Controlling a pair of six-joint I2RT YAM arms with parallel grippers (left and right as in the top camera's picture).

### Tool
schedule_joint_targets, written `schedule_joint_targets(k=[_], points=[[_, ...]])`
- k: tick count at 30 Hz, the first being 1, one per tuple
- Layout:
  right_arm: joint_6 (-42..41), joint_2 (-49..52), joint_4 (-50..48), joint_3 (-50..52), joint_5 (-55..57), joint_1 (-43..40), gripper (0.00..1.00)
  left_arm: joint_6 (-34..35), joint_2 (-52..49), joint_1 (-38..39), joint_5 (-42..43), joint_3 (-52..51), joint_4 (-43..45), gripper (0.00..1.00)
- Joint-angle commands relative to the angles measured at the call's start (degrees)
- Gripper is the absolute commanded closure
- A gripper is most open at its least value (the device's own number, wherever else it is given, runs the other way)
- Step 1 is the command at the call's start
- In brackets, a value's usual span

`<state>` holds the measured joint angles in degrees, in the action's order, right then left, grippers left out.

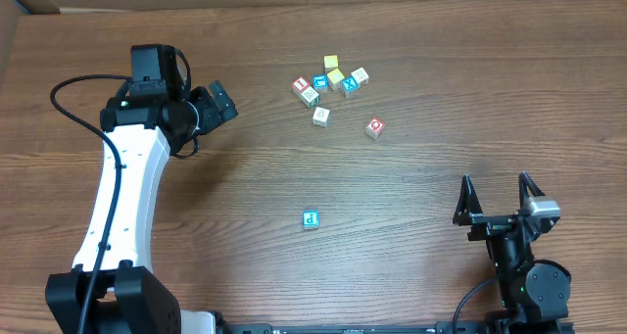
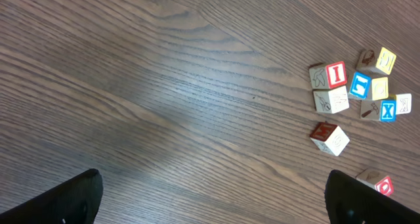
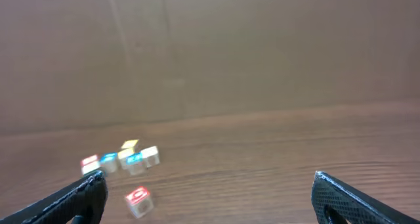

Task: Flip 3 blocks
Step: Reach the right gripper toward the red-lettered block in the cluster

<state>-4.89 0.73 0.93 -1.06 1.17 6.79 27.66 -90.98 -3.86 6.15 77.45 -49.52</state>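
The left gripper (image 1: 211, 109) stands wide open and empty over bare wood. Ahead of its fingers, off to one side, sits the cluster of cubes (image 2: 357, 86), with the pale block (image 2: 330, 137) just nearer. The red "O" block (image 2: 379, 183) is seemingly part-hidden by one fingertip. The right gripper (image 1: 497, 199) also gapes empty, and the "O" block is blurred beyond one of its fingers. The blue "P" block (image 1: 311, 218) lies alone, well apart from both grippers.

A cluster of blocks (image 1: 335, 77) sits far back on the surface (image 1: 441, 70). The O block (image 1: 374, 127) lies near its right; the P block (image 1: 311, 218) lies well apart in front.
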Motion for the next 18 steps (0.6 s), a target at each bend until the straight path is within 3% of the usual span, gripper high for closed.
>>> schedule_joint_targets(k=[1,7,13,18], points=[[0.2,-0.57,-0.02,0.61,-7.39,-0.15,0.0,-0.87,0.33,-0.2,-0.63,0.44,0.04,0.0],[0.17,-0.57,-2.64,0.59,-17.62,-0.11,0.0,-0.87,0.33,-0.2,-0.63,0.44,0.04,0.0],[-4.15,-0.44,2.49,-1.95,-17.88,-0.11,0.0,-0.87,0.33,-0.2,-0.63,0.44,0.04,0.0],[-4.13,3.13,9.16,-10.8,-17.05,-0.11,0.0,-0.87,0.33,-0.2,-0.63,0.44,0.04,0.0]])
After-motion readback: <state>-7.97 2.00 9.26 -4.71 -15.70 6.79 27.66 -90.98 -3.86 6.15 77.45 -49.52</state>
